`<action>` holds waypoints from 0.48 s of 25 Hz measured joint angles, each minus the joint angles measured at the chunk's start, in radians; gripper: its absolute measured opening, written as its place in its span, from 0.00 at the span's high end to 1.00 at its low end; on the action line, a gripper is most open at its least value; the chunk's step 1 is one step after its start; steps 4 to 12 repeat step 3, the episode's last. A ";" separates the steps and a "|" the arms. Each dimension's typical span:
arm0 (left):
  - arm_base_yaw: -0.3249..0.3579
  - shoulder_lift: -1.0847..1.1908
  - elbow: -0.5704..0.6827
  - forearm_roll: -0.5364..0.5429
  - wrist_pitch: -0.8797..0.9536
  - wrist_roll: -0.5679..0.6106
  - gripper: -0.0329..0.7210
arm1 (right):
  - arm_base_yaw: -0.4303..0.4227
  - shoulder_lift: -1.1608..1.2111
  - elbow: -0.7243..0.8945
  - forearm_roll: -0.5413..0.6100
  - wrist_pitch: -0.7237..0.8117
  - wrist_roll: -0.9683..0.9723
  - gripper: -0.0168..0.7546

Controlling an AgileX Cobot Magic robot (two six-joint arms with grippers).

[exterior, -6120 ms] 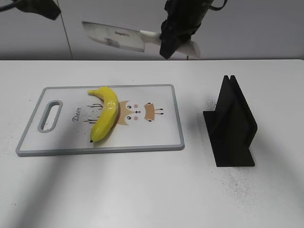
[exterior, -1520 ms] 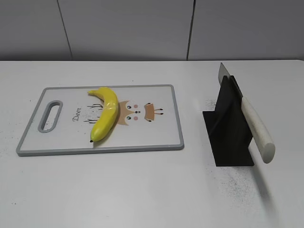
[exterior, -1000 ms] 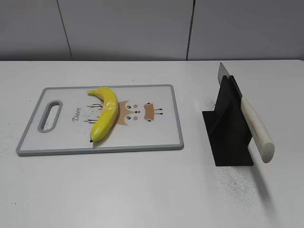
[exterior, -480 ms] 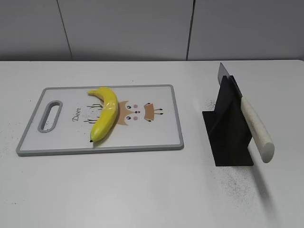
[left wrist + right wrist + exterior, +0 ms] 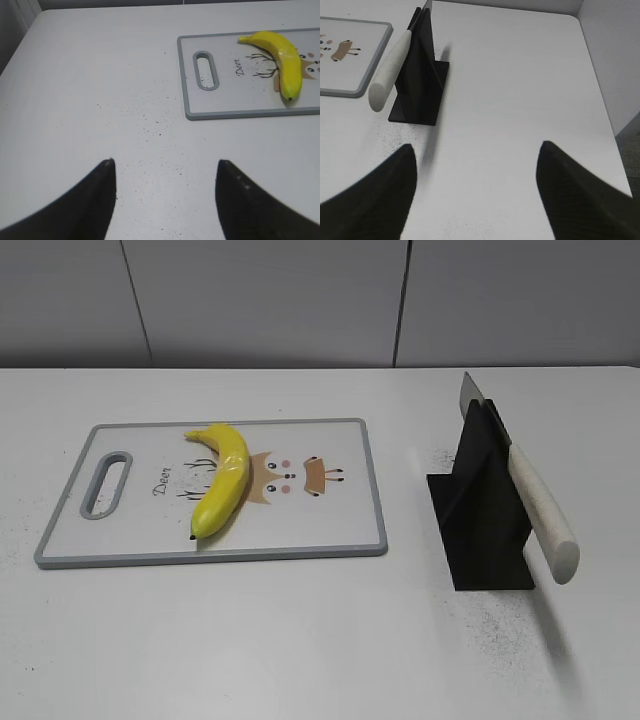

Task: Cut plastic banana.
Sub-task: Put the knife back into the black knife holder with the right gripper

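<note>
In the exterior view we see the banana (image 5: 223, 478) lying whole on the cutting board (image 5: 330, 530), on the board's left half, next to the slot handle (image 5: 106, 483) and partly over the printed deer drawing (image 5: 290, 476). To the right, well apart from the board, stands a black knife stand (image 5: 483, 508) with the knife (image 5: 530, 502) resting in it, blade tip poking up behind and the white handle sloping down toward the front. Neither arm appears in this view.

From the left wrist view we get what the exterior view lacks: the left gripper (image 5: 165, 192), its two dark fingers (image 5: 92, 200) spread wide apart with nothing between them, hanging above the bare table (image 5: 100, 75), well away from the board's handle end. The banana shows at the upper right there, with its dark tip pointing toward the board's near edge.

From the right wrist view we see the right gripper (image 5: 475, 192), fingers likewise spread and empty, above the table and nearer the camera than the stand. Here the knife handle seems to lie along the stand's left side, between the stand and the board's corner, an effect of this view's angle.
</note>
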 joint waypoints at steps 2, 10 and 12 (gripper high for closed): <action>0.000 0.000 0.000 0.000 0.000 0.000 0.18 | 0.000 0.000 0.000 0.000 0.000 0.000 0.26; 0.000 0.000 0.000 0.000 0.000 0.000 0.18 | 0.000 0.000 0.000 0.000 0.000 0.000 0.27; 0.000 0.000 0.000 0.000 0.000 0.000 0.18 | 0.000 0.000 0.000 0.000 0.000 0.000 0.27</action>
